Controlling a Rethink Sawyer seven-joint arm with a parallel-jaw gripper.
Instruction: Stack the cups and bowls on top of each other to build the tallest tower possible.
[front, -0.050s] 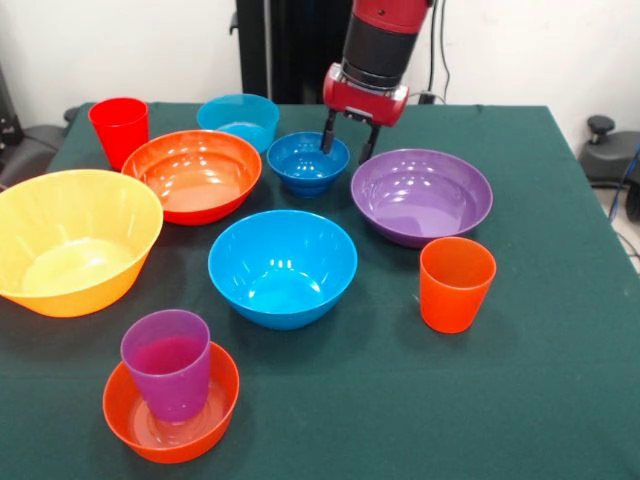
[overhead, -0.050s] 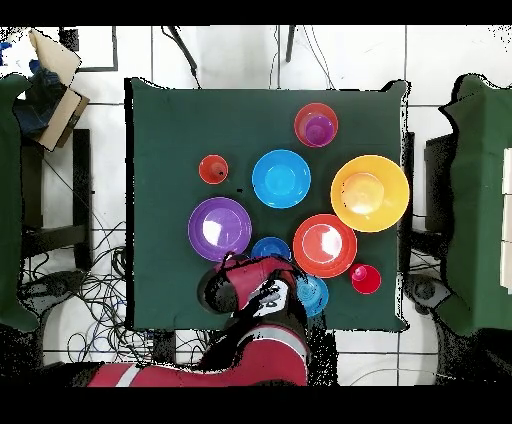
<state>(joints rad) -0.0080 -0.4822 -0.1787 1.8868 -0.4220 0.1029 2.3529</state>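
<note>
Gripper (front, -0.050s: 348, 144) low over small blue bowl (front, -0.050s: 308, 163), jaws parted, one finger inside the bowl, the other outside its rim, straddling the wall, not closed on it. Purple cup (front, -0.050s: 168, 364) stands in small orange bowl (front, -0.050s: 171, 402) at the desk (front, -0.050s: 520, 400) front. Other bowls and cups lie separate: medium blue bowl (front, -0.050s: 282, 267), purple bowl (front, -0.050s: 421, 196), orange cup (front, -0.050s: 456, 284).

Purple cup (front, -0.050s: 167, 364) upright inside small orange bowl (front, -0.050s: 170, 410), other bowls scattered singly
</note>
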